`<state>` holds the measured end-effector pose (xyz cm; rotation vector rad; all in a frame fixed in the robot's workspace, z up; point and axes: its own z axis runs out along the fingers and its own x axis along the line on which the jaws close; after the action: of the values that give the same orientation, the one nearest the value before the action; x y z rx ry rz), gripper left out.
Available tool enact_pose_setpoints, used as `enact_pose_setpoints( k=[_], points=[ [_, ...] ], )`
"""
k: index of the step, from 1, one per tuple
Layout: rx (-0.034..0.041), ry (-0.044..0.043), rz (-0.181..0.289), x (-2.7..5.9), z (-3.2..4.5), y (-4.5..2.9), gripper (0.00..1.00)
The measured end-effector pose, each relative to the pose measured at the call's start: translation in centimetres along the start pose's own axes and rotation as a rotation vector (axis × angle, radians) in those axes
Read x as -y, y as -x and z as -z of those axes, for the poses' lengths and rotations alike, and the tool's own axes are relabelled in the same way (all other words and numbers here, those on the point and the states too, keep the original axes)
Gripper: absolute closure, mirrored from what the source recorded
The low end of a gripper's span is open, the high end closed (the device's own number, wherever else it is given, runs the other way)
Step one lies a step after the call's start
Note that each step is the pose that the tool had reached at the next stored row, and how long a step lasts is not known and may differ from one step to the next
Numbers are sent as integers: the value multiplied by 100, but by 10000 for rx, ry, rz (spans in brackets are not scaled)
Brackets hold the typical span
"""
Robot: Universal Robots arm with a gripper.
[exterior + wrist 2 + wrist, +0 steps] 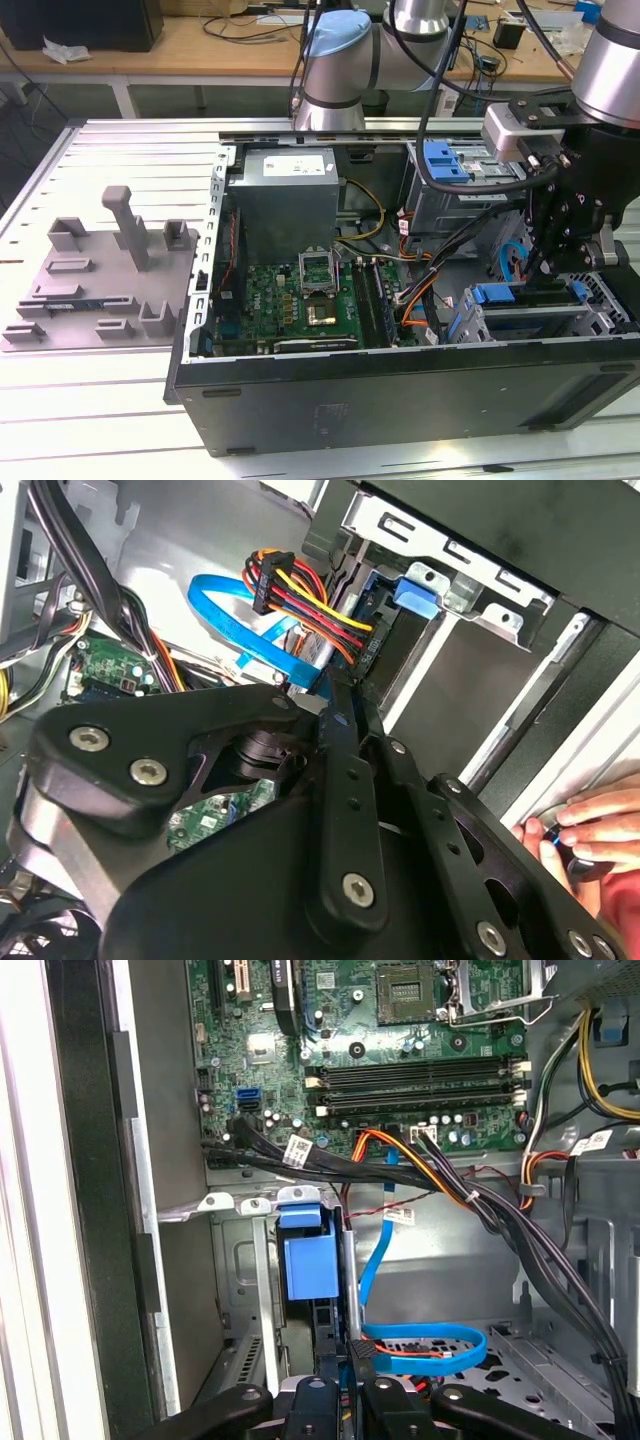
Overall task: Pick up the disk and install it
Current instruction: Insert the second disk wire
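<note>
One counter [100, 400] carries everything you work on, and the open computer case [400, 390] lies on its side across it, with the motherboard [310, 290] facing up. Your arm [340, 60] reaches over the case from behind and comes down at the exterior view's right, above the drive bay [600, 300] in the near corner.

That is where you find the disk [525, 318]. It sits inside the bay, its black body running along the case's near wall and its blue carrier end toward the motherboard. In the first wrist view the disk's [310, 1265] blue carrier stands edge-on, straight ahead of the claw [345, 1385]. I judge that its long axis runs away from you, deeper into the bay.

Your claw [548, 268] hangs just above the disk, with the blue cable right by its fingertips. In the second wrist view its fingers [345, 780] lie side by side with barely a gap, but treat it as not fully closed, with something thin most likely pinched between them. Whether the tips touch the carrier you cannot tell.

Mind the person's hand [590, 825] resting at the case's outer edge.
</note>
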<state>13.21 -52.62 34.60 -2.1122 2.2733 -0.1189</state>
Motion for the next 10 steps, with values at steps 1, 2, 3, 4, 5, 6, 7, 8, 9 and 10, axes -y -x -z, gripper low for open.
enact_pose_setpoints(
  k=[1,2,3,4,5,6,7,8,9,10],
  points=[
    [0,0,6,0,-1,0,84],
    [0,0,17,0,-1,0,84],
    [-1,0,23,0,-2,0,84],
    [-1,-1,32,0,-3,0,84],
    [0,-1,43,0,-4,1,84],
    [0,-2,62,-1,-9,0,84],
    [1,-2,74,-1,-13,0,84],
    [-1,-3,87,-1,-15,0,84],
    [-4,-3,106,-1,-18,0,84],
    [-3,-4,122,-1,-18,0,84]
  ],
)
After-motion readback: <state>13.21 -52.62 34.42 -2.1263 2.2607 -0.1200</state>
